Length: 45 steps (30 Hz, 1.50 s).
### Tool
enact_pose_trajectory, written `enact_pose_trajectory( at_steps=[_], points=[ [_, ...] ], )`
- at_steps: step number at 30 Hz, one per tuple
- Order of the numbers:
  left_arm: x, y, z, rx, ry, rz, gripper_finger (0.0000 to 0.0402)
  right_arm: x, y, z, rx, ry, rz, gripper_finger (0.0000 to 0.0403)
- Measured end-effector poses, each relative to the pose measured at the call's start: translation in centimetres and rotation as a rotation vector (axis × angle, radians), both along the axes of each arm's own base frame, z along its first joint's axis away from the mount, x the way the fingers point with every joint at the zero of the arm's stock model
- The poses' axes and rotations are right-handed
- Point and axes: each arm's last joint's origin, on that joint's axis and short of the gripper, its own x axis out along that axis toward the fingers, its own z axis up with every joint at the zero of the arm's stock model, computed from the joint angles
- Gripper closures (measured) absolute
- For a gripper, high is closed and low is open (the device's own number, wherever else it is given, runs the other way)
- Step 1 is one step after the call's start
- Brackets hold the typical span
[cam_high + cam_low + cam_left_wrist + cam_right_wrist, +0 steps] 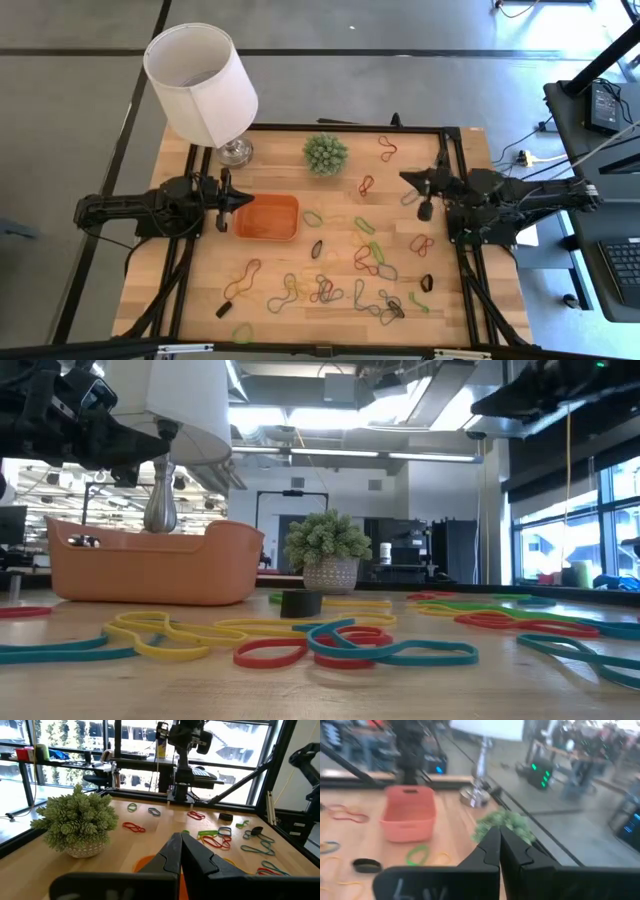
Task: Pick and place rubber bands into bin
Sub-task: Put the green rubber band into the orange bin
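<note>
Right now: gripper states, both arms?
Left gripper: closed, empty, above the bin's left edge.
Right gripper: closed, holding nothing.

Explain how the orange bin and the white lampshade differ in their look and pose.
The bin is orange, shallow and rectangular; the lampshade is white, tall and round. The bin sits flat on the table; the lampshade stands raised on a lamp base. Both are open at the top.

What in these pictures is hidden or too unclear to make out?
- Inside of the shallow orange plastic bin: the low view shows only its outer wall.
- Base of the white lampshade lamp: the bin hides it in the low view.
- Small potted green plant: blurred in the right wrist view, partly behind the shut right gripper.
- Thin coloured rubber bands: too small and tangled to count from above.
</note>
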Motion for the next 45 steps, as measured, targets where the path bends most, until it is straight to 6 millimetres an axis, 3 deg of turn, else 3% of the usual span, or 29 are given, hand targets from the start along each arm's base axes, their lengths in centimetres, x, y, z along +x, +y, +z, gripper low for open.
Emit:
enact_pose_trajectory(
  at_steps=[10,15,20,31,45],
  points=[
    [0.0,0.0,0.0,0.0,0.0,-0.001,0.0398,5.7,-2.6,2.6,0.099,0.13,-0.183,0.0403],
    [0.0,0.0,0.0,0.0,0.0,-0.001,0.0398,8.4,-3.0,3.8,0.13,0.246,-0.183,0.0403],
    [0.0,0.0,0.0,0.0,0.0,0.0,0.0398,10.2,-3.2,4.2,0.269,0.4,-0.195,0.0403],
    [0.0,0.0,0.0,0.0,0.0,-0.001,0.0398,12.2,-3.0,0.8,0.644,0.602,-0.325,0.0403],
    [0.0,0.0,0.0,0.0,0.0,0.0,0.0398,14.1,-3.2,-3.6,0.734,0.783,-0.466,0.0345]
  ],
)
